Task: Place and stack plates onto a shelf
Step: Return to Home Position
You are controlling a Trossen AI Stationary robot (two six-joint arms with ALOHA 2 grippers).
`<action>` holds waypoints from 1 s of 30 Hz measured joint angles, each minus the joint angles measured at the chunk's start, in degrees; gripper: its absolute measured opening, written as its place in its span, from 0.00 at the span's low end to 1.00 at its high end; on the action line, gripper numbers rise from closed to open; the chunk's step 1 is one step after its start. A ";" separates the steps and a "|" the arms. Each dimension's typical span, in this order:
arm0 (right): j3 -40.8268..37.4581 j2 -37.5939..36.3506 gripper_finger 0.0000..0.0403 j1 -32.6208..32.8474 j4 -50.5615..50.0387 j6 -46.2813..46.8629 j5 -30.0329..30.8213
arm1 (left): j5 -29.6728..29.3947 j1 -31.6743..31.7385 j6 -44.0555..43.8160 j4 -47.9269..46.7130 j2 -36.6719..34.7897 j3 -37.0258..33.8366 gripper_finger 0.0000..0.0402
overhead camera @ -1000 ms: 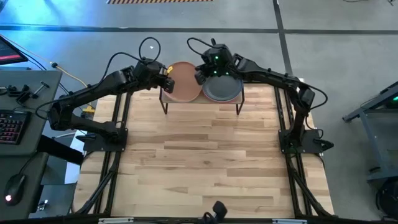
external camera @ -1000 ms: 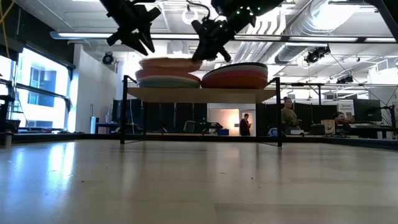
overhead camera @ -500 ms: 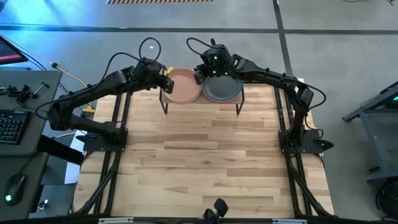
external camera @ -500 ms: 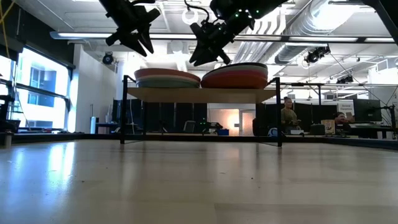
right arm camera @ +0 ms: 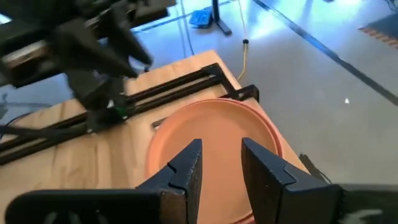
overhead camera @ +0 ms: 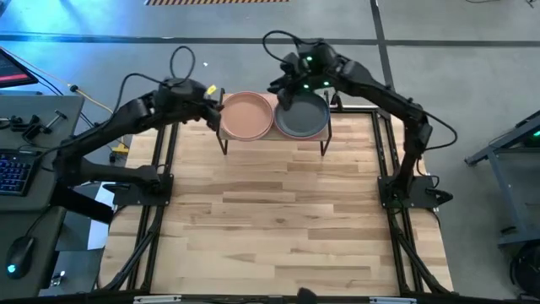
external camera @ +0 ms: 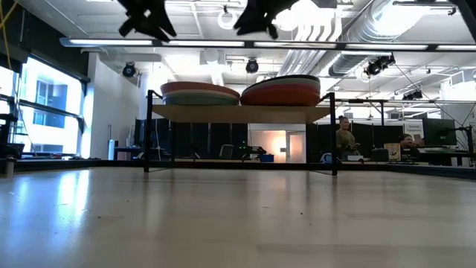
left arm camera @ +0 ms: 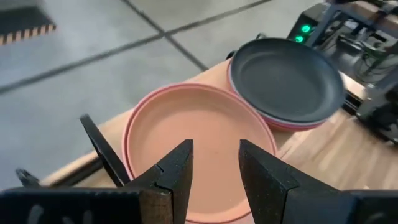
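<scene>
A: Where're the plates?
B: On the shelf (external camera: 238,113), 2 stacks side by side: tan-topped stack (overhead camera: 247,116) & charcoal-topped stack (overhead camera: 302,118)
A: Grippers?
B: Left gripper (left arm camera: 214,152) up beside the shelf's left end, right gripper (right arm camera: 221,152) up behind the stacks. Both parted, nothing held
A: So?
B: Stacking looks done. Next prob. fold each arm home w/o clipping a rim

No words, numbers, brand names or labels can be read in any view. The one sign-like marking is an orange-and-black striped band (overhead camera: 218,2) on the floor (overhead camera: 101,21), beyond the far edge of the worktop (overhead camera: 278,211); it bears no letters.
</scene>
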 joint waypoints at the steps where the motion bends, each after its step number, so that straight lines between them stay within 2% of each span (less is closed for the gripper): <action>1: -0.01 -1.20 0.23 0.32 -1.10 -0.73 0.06 | -0.04 -0.34 1.12 -0.25 -1.04 0.00 0.29; 5: -3.39 -6.99 0.23 1.27 -2.25 -1.73 0.68 | -0.38 -1.64 2.01 0.27 -5.85 -0.89 0.29; 8: -9.01 -12.49 0.23 1.82 -2.09 -1.69 3.43 | -0.59 -2.42 1.56 3.13 -11.22 -6.15 0.29; 12: -20.31 -21.99 0.23 2.84 2.52 -1.40 7.96 | 2.39 -3.63 1.49 11.33 -19.81 -16.54 0.29; 19: -39.62 -38.50 0.23 3.05 12.94 -0.19 8.29 | 8.51 -5.10 2.83 24.33 -32.83 -32.66 0.29; 24: -52.37 -49.15 0.23 4.00 16.58 2.61 8.16 | 8.31 -5.39 2.82 25.22 -39.65 -38.98 0.29; 30: -66.78 -60.30 0.23 6.51 23.04 6.25 8.42 | 7.80 -5.39 2.84 26.62 -44.59 -46.03 0.29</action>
